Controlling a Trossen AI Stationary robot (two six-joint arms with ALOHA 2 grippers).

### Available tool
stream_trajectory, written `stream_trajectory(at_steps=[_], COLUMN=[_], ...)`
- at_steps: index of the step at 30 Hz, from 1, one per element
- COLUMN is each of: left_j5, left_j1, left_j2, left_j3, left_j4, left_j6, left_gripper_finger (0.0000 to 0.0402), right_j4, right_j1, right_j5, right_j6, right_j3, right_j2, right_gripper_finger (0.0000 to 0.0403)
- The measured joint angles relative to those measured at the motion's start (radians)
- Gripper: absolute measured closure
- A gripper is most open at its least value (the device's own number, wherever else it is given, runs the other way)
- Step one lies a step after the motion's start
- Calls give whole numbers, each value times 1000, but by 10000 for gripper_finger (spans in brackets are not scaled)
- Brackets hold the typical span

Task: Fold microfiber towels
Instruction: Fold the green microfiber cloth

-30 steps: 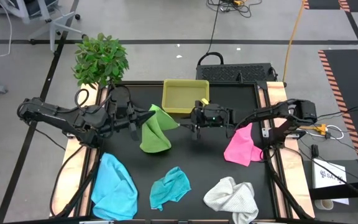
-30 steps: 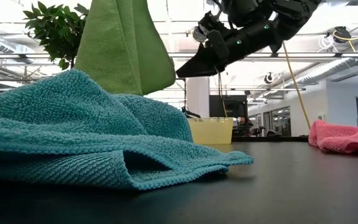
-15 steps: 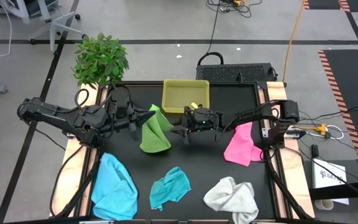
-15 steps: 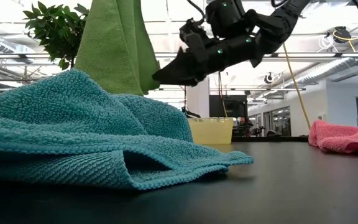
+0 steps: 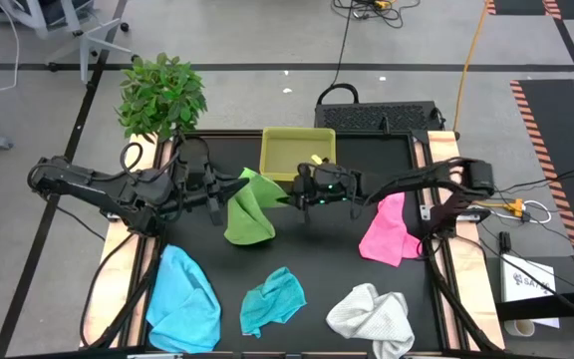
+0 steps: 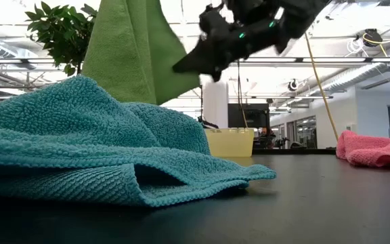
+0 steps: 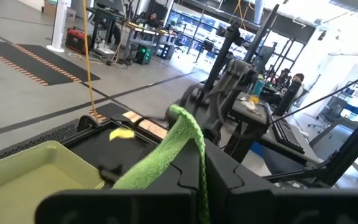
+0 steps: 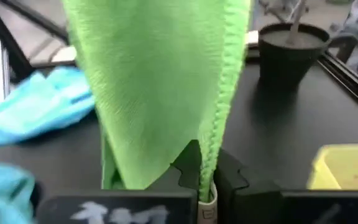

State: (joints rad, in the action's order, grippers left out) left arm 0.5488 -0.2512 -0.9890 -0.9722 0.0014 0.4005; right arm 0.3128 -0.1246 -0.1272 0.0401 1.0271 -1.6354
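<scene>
A lime green towel (image 5: 250, 211) hangs above the middle of the table between my two grippers. My left gripper (image 5: 241, 185) is shut on its top from the left. My right gripper (image 5: 286, 199) is shut on its right edge from the right. In the low view the green towel (image 6: 131, 51) hangs behind the teal towel (image 6: 80, 142), which hides its lower end. On the table lie the pink towel (image 5: 387, 231) at the right, and the light blue towel (image 5: 182, 299), the teal towel (image 5: 272, 299) and the white towel (image 5: 372, 317) along the near edge. My left gripper pinches the green towel's upper corner (image 7: 191, 134) between its two fingers, coming in level from the table's left. The cloth drapes over and hangs down below the fingers. My right gripper pinches the towel's stitched side edge (image 8: 211, 163) between its fingertips, coming from the table's right and slanting slightly down. That edge (image 6: 189, 76) is drawn out sideways toward the gripper, held clear of the table.
A yellow-green plastic tray (image 5: 297, 152) stands just beyond the green towel at the far middle. A potted plant (image 5: 162, 95) stands at the far left corner. Bare black tabletop (image 5: 317, 254) lies between the hanging towel and the towels along the near edge.
My right gripper has moved toward the table's left, up to the hanging green towel, and taken hold of its right edge. That edge is now pulled outward and a little upward, while the top corner in my left gripper has stayed put.
</scene>
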Motion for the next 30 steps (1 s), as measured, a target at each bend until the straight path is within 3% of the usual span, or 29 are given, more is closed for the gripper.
stream_trajectory(at_steps=[4,9,15,24,30], left_j5=[0,-10,-140,-178,-225], left_j1=[7,57,138,246,257], left_j2=[0,0,-24,-139,-149], left_j3=[0,0,0,0,0], left_j4=[4,74,129,108,99], left_j6=[-39,-87,-151,-147,-107], left_gripper_finger=[398,390,397,398,394], right_j4=[-180,-285,-303,-491,-547], right_j1=[-1,-20,-33,-16,19], right_j5=[89,197,264,246,69], right_j6=[-89,-140,-165,-81,26], right_j3=[0,0,0,0,-1], right_j2=[163,365,530,598,606], right_gripper_finger=[402,402,402,403,403])
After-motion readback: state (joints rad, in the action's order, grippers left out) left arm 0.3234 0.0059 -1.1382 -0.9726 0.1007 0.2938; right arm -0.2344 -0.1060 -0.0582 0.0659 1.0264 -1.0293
